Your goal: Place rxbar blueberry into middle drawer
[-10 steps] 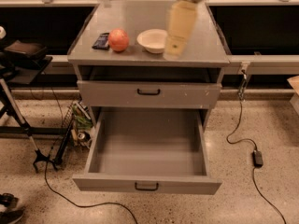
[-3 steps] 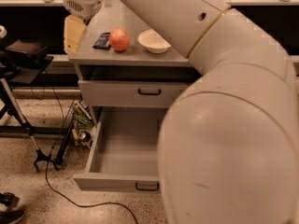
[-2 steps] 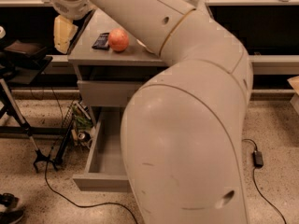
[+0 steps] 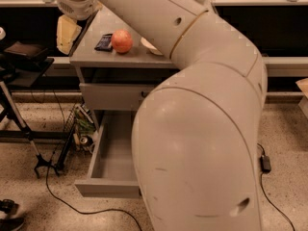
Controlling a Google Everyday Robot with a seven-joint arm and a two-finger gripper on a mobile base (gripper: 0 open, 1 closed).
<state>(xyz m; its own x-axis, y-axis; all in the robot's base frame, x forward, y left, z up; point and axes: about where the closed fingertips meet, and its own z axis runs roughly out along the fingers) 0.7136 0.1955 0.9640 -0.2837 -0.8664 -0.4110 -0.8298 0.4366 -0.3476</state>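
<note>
A robotics lab or test room is suggested by the speckled hard floor [image 4: 29,196], the black cables [image 4: 96,211] trailed across it, a tripod stand [image 4: 21,124] and a plain grey bench [image 4: 91,47]. The tool [image 4: 67,34] is seen at the bench's left edge.

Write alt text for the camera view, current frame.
The robot's large pale arm fills the foreground, its gripper at the left edge of the cabinet top, left of the rxbar blueberry, which lies there beside an orange-red fruit. Below, the middle drawer stands open, nothing showing in its visible part; the arm hides its right side.
</note>
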